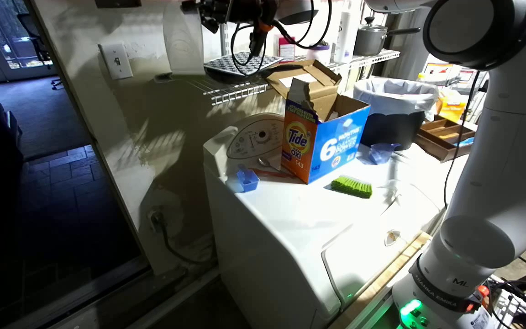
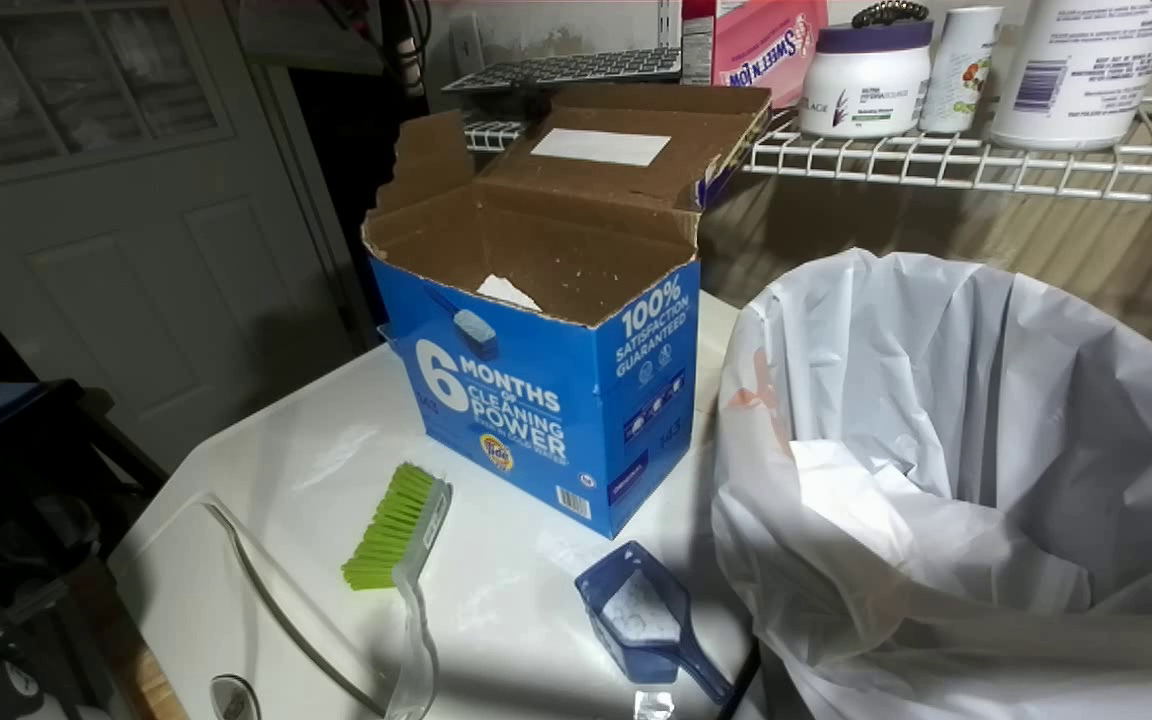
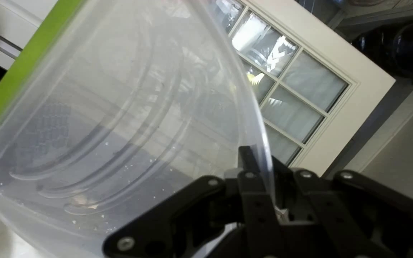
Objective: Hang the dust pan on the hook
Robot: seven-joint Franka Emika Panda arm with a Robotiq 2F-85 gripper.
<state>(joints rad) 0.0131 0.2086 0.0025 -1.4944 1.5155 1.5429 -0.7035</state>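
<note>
Forming the backdrop in an exterior view, the patched wall [image 1: 135, 105] is rising behind the white washing machine [image 1: 286, 219], which is serving as the desk. The Panda arm [image 1: 496, 151] is standing at the desk's four o'clock. The Tide box [image 1: 340, 146] is resting on top, and the arm's working end is hanging at eleven o'clock from it, well above the desk.

The translucent plastic dust pan [image 3: 131, 118] is hanging in the air in front of the wall; whether it is touching there I am not able to tell. In that exterior view its longer visible axis is running from twelve to six, its top meeting the frame edge.

The claw [image 3: 262, 157] is holding the pan by one side edge, its fingers pinching the rim from both faces with only plastic between them. In the wrist view the pan is spreading toward ten o'clock from the claw, off to one side, its rim slanting from eleven to five. The coming move, I am judging, is turning on that offset: a wrist twist will be swinging the far end more than the gripped edge.

The green-bristled hand brush [image 2: 396, 530] is lying at five o'clock from the box. The hook is not showing clearly in any view; the hanging is looking not yet done.
</note>
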